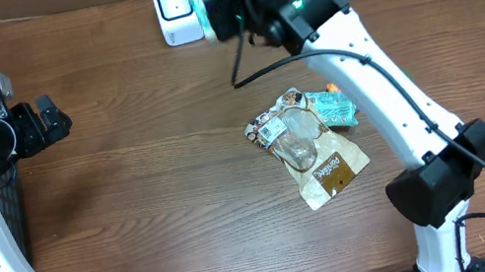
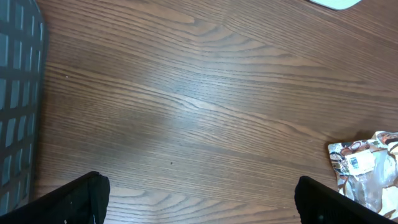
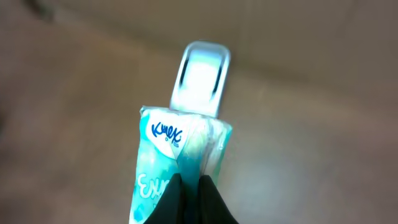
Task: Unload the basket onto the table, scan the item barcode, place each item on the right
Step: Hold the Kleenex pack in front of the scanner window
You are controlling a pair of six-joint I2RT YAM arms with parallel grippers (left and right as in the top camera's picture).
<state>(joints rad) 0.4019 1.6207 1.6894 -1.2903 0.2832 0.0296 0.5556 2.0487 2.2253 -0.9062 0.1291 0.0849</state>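
Our right gripper (image 3: 189,186) is clamped on the tissue pack (image 3: 177,149), scanner (image 3: 200,78) just beyond. Our left gripper (image 2: 202,199) spreads wide, holding nothing, over bare table (image 2: 186,93); basket (image 2: 15,93) at its left, contents hidden.

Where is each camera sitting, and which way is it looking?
Overhead: above the table, looking straight down; both arms show, plus scanner and snack bags.
Left wrist: on the left arm, facing down at bare wood; the open left gripper frames it.
Right wrist: faces the scanner past a tissue pack pinched in the right gripper.
Shared: overhead and left wrist both see the snack bags.
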